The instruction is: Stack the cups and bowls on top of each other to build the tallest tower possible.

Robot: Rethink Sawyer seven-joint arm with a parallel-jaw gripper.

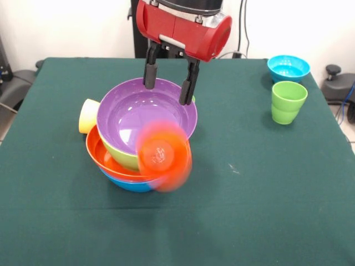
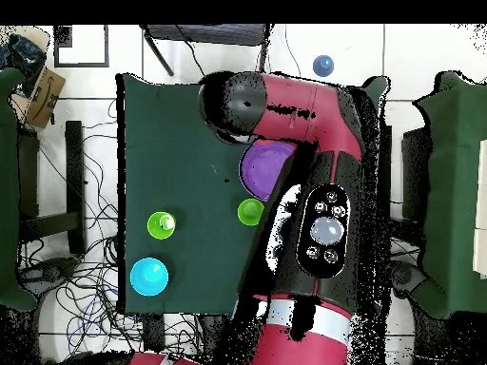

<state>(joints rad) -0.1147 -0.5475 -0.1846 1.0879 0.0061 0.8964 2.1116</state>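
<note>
Front view: tool [image 1: 169, 84] spread, nothing gripped, hung over purple bowl's [image 1: 145, 113] far rim atop tower [image 1: 138, 149]. Orange cup [image 1: 163, 156] seen blurred below the tool, at tower's side. Release judged off-centre; cups should be dropped centred, low.

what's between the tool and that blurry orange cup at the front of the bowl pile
The purple bowl: the open tool hangs at its far rim, and the orange cup is blurred at its near rim, in front of the tower. The bowl's open hollow lies between them; nothing else visible does.
</note>
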